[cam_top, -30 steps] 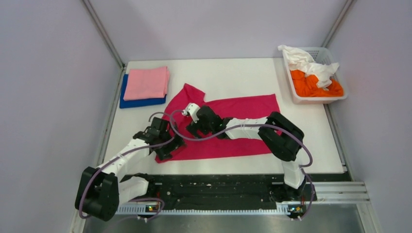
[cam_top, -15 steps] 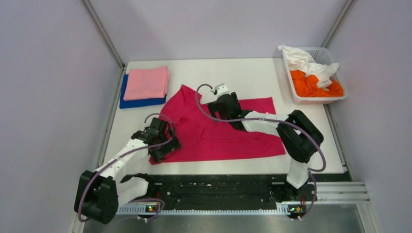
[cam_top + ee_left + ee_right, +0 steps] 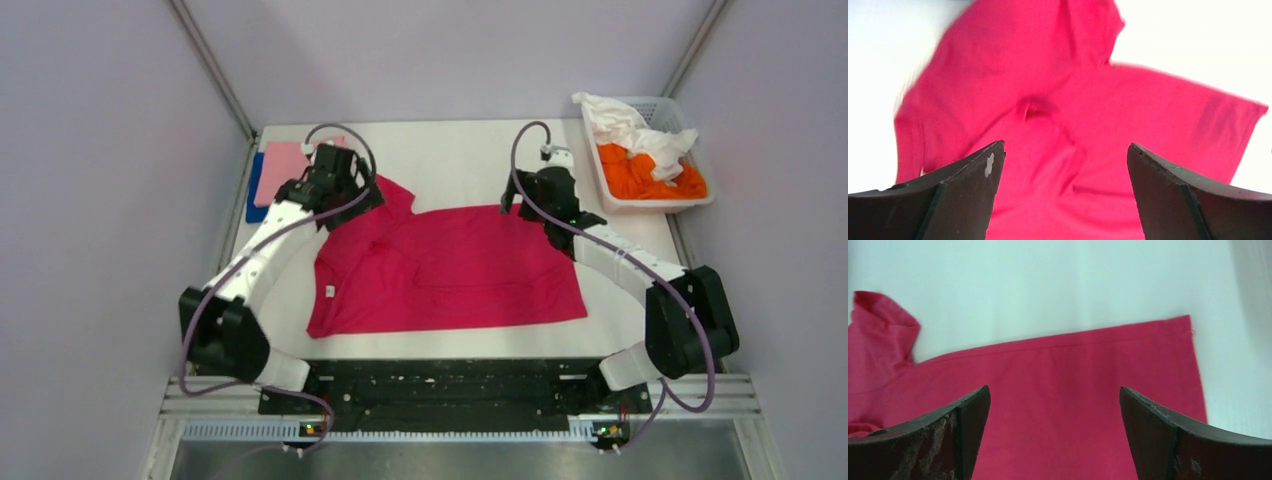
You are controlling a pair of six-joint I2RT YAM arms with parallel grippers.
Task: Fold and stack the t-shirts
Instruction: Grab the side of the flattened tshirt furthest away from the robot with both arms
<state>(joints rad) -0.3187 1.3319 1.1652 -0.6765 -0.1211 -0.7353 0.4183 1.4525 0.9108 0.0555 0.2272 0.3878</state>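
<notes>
Seen from above, a white table [image 3: 450, 150] has a magenta-red t-shirt [image 3: 450, 265] spread nearly flat across its middle. The collar end lies to the left and the hem to the right. One sleeve sticks out rumpled at the far left corner (the rest lies fairly smooth, with a few creases near the collar).

Your left gripper [image 3: 345, 190] is over that far sleeve, its jaws spread wide with nothing between them. Its wrist camera looks down on the sleeve and shoulder. Your right gripper [image 3: 540, 195] is over the shirt's far right corner, also wide open and empty. Its wrist view shows the straight far edge and the hem corner lying flat on the table.

At the far left edge, a folded light pink t-shirt [image 3: 285, 160] rests on a folded royal blue t-shirt [image 3: 257, 195], both partly hidden by the left arm. At the far right, a white slotted basket [image 3: 655, 206] holds a crumpled orange t-shirt [image 3: 640, 178] with a white t-shirt [image 3: 625, 125] bunched over it.
</notes>
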